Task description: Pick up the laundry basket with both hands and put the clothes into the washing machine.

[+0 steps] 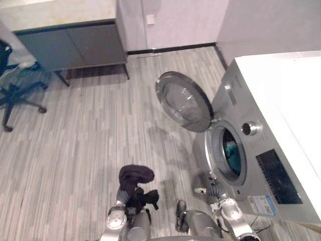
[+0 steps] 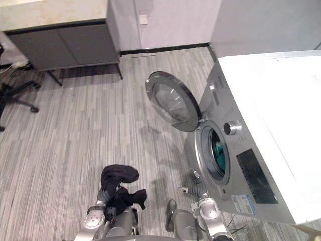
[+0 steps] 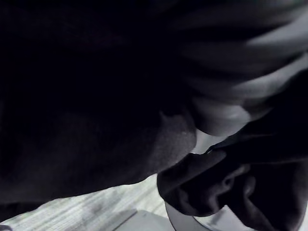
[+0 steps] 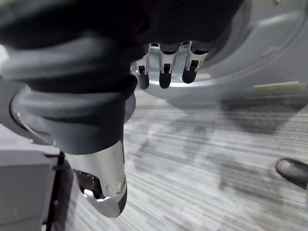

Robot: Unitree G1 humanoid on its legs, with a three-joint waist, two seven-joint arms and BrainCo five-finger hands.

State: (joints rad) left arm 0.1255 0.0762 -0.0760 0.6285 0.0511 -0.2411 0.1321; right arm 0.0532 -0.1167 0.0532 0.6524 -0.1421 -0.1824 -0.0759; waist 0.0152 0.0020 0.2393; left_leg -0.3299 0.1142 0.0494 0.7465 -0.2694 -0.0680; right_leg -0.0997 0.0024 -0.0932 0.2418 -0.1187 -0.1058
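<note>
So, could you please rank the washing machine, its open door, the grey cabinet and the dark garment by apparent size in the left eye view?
Largest to smallest:
1. washing machine
2. grey cabinet, though it stands farther off
3. open door
4. dark garment, although nearest the camera

- The silver-grey left arm [image 1: 116, 221] reaches forward and up, its dark-covered left hand [image 1: 124, 193] raised ahead of the body.
- The silver-grey right arm [image 1: 231, 213] stretches forward low; the right hand [image 1: 214, 190] has its dark-tipped silver fingers [image 4: 164, 76] relaxed and its thumb [image 4: 108, 192] held apart.
</note>
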